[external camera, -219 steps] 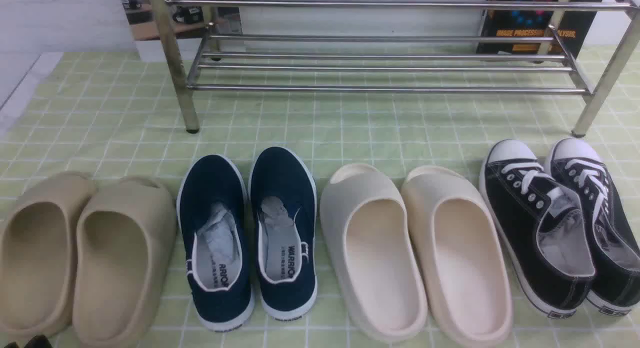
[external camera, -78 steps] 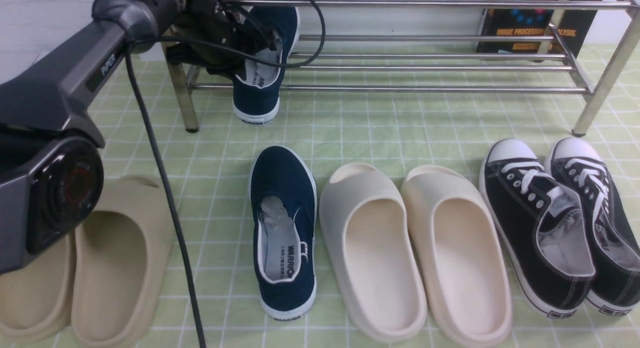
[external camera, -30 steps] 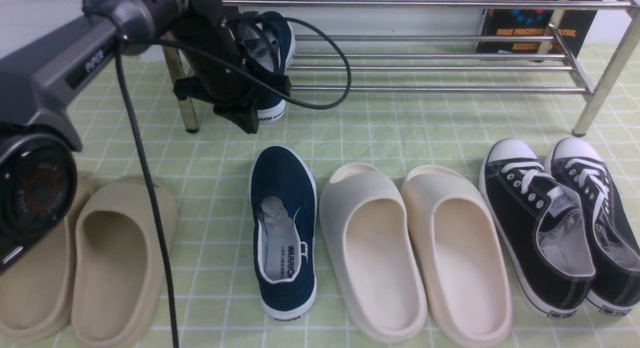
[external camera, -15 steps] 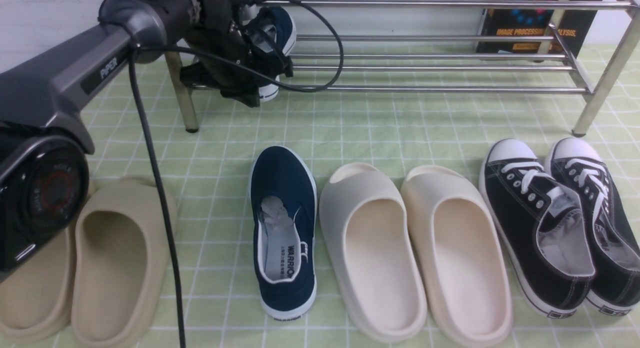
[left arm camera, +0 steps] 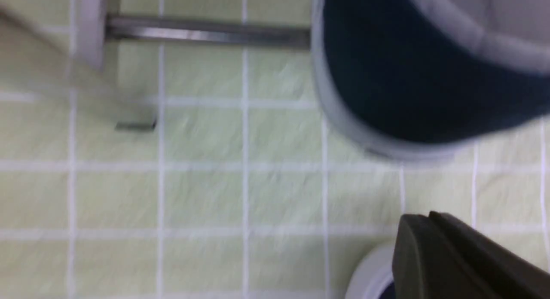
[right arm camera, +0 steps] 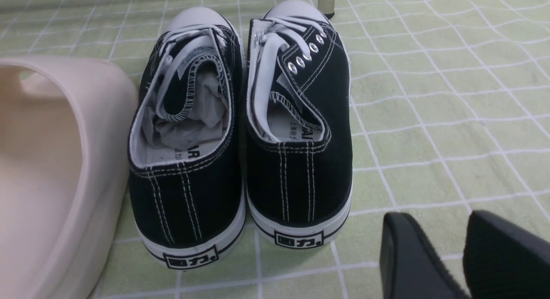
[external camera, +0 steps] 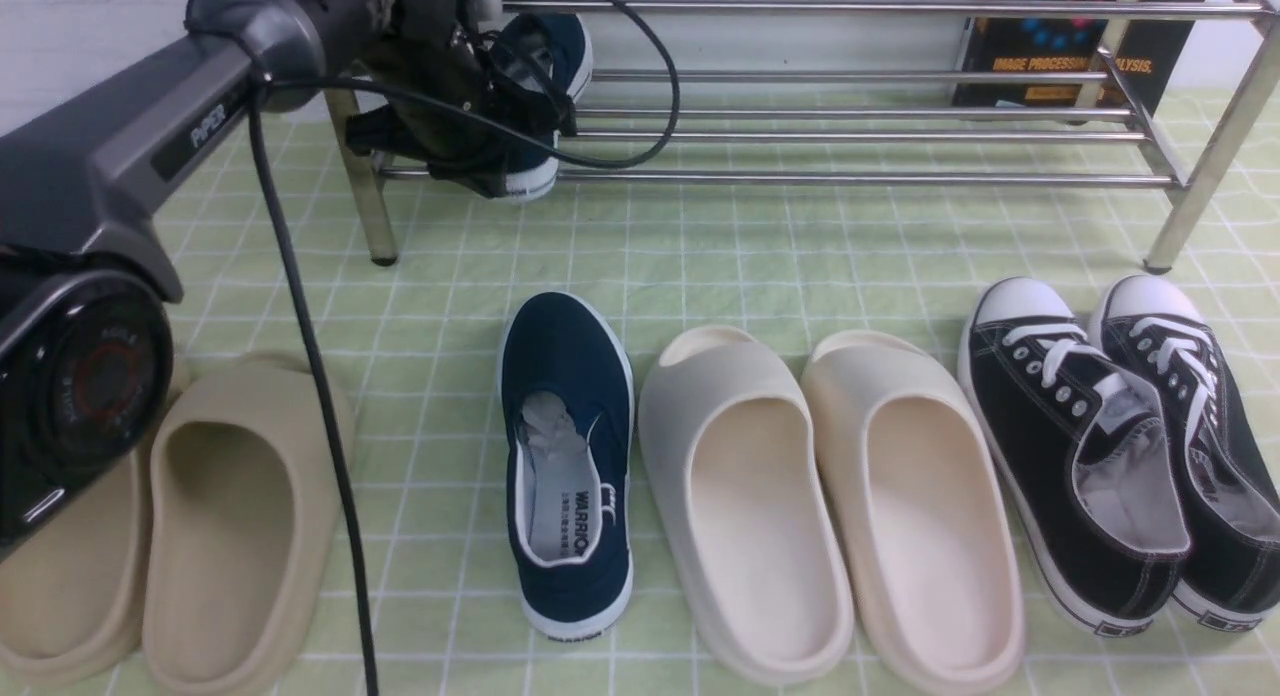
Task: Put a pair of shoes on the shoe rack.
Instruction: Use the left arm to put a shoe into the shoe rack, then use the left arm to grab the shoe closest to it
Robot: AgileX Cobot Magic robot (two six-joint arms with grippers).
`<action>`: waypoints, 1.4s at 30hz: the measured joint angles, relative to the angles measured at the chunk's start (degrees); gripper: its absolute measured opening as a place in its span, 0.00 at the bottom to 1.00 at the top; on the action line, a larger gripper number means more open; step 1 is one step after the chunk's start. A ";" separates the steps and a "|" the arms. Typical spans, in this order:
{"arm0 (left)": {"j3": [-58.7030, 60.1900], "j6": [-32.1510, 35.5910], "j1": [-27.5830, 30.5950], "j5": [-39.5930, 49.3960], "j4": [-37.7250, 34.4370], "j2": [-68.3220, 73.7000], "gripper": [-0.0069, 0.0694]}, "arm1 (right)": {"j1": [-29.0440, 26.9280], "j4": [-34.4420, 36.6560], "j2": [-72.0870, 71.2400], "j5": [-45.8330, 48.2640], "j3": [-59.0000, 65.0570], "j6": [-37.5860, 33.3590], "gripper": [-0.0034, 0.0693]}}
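One navy slip-on shoe [external camera: 562, 48] of the pair lies on the lower bars of the chrome shoe rack [external camera: 850, 177] at its left end, heel toward me and just over the front bar. My left gripper [external camera: 487, 181] hangs at that heel. In the left wrist view its fingers [left arm camera: 412, 221] are pressed together and shut. They stand apart from the shoe's heel [left arm camera: 429, 75] and the rack's bar [left arm camera: 206, 32]. The other navy shoe [external camera: 567, 376] stands on the mat. My right gripper [right arm camera: 438, 217] hovers low over the mat, open and empty.
Beige slides [external camera: 240, 516] lie at the front left under my left arm. Cream slides [external camera: 745, 506] are in the middle and black lace-up sneakers [external camera: 1080, 446] [right arm camera: 184, 131] at the right. A dark poster box [external camera: 1060, 46] stands behind the rack. The arm's cable [external camera: 310, 376] hangs over the mat.
The left navy shoe went from the mat to the rack's left end. In the last second my left arm rose and pushed it farther back onto the bars.
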 joint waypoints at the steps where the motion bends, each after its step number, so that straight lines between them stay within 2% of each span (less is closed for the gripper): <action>1: -0.76 0.41 0.00 2.58 0.38 -0.51 0.14 | 0.00 0.00 0.00 0.00 0.00 0.00 0.38; 5: -4.24 3.34 0.00 10.60 0.38 -4.02 0.17 | 0.00 0.00 0.00 0.00 0.00 0.00 0.38; 14: -4.13 4.03 0.00 12.26 -3.02 -20.58 0.17 | 0.00 0.00 0.00 0.00 0.00 0.00 0.38; 17: 0.44 4.03 0.00 12.26 -3.07 -26.72 0.17 | 0.00 0.00 0.00 0.00 0.00 0.00 0.38; 20: 10.27 4.03 0.00 12.26 -3.01 -34.47 0.17 | 0.00 0.00 0.00 0.00 0.00 0.00 0.38; 23: 27.58 4.03 0.00 12.26 -2.96 -43.08 0.17 | 0.00 0.00 0.00 0.00 0.00 0.00 0.38; 24: 27.58 4.03 0.00 12.26 -2.96 -43.46 0.17 | 0.00 0.00 0.00 0.00 0.00 0.00 0.38; 26: 39.29 4.03 0.00 12.26 -2.88 -47.04 0.17 | 0.00 0.00 0.00 0.00 0.00 0.00 0.38; 28: 44.69 4.03 0.00 11.72 -3.08 -48.24 0.17 | 0.00 0.00 0.00 0.00 0.00 0.00 0.38; 32: 55.90 5.83 0.00 8.24 -7.29 -48.14 0.17 | 0.00 0.00 0.00 0.00 0.00 0.00 0.38; 38: 58.49 12.15 -0.58 6.70 -13.94 -44.07 0.17 | 0.00 0.00 0.00 0.00 0.00 0.00 0.38; 42: 58.51 12.30 -5.07 3.91 -11.04 -42.57 0.17 | 0.00 0.00 0.00 0.00 0.00 0.00 0.38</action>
